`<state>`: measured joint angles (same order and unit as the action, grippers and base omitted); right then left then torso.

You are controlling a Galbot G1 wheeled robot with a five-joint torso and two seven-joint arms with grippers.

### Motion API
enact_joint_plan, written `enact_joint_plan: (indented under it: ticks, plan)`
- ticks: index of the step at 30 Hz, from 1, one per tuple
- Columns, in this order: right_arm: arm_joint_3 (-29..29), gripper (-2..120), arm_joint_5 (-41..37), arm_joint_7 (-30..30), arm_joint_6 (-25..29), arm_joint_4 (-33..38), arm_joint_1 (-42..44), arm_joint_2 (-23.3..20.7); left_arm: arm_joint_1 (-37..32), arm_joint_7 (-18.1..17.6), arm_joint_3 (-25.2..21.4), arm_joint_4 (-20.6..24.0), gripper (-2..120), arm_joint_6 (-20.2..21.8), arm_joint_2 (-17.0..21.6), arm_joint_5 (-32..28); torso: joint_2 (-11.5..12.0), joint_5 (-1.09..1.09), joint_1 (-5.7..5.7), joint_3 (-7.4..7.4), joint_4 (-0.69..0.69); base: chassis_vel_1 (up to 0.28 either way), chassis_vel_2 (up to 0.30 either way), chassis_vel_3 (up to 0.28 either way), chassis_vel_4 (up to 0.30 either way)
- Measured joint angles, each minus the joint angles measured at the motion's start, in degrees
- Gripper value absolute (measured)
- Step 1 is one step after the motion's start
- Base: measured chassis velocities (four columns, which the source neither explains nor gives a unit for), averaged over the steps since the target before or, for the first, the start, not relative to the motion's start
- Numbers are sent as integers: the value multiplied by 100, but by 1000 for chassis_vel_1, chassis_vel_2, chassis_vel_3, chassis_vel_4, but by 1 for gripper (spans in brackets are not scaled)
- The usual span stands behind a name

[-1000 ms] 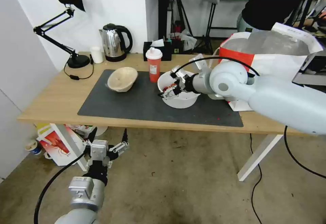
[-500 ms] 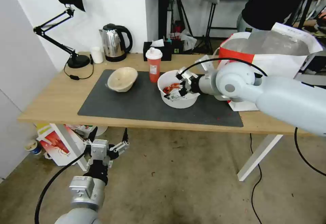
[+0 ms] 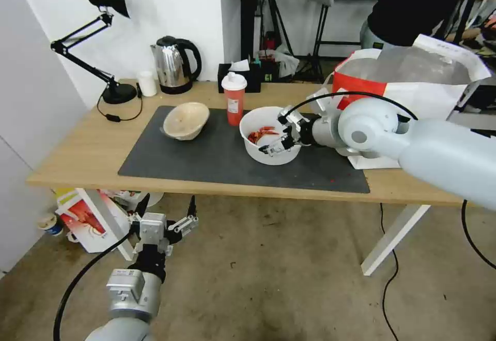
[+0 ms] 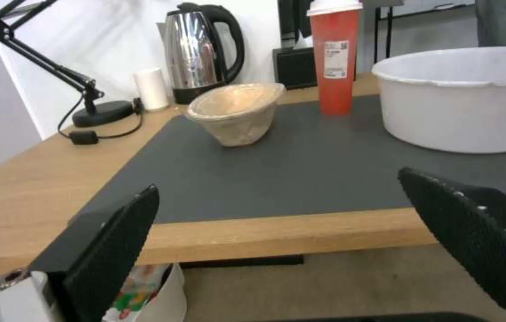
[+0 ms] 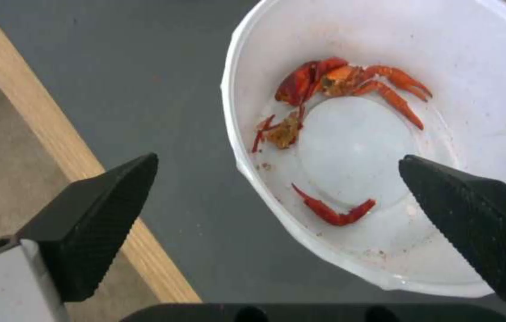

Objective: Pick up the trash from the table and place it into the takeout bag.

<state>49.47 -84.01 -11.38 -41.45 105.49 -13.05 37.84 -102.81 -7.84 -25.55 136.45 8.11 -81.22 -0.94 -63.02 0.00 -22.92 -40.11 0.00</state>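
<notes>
The large white bowl (image 3: 268, 156) with red food scraps (image 3: 260, 134) sits on the dark mat (image 3: 206, 160) of the table (image 3: 77, 155). My right gripper (image 3: 275, 135) hangs open over the bowl's right side. In the right wrist view the right gripper (image 5: 277, 162) straddles the rim of the bowl (image 5: 474, 67), one finger outside and one over the inside, with the scraps (image 5: 348, 80) below. Behind stands the red cup (image 3: 234, 98), and the beige bowl (image 3: 186, 120) lies left of it. The takeout bag (image 3: 413, 82) stands open at the right. My left gripper (image 3: 165, 217) waits open in front of the table's front edge.
A steel kettle (image 3: 173, 64), a small white cup (image 3: 147, 83), a desk lamp (image 3: 106, 41) and a black tissue box (image 3: 237, 75) line the table's back. A smaller printed bag (image 3: 85, 217) lies on the floor under the left end. A person stands behind the takeout bag.
My right gripper has drawn back to the right across the white bowl, from its left interior to its right side, uncovering the scraps. The left arm has barely moved.
</notes>
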Motion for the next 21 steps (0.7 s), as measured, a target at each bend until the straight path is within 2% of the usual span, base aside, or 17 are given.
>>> enact_joint_plan:
  ticks: [21]
  plan:
    - [-38,100,190,30,1,-274,194,169,-36,-21,4,91,100,92,1,-7,0,0,0,0,0,0,0,0,0]
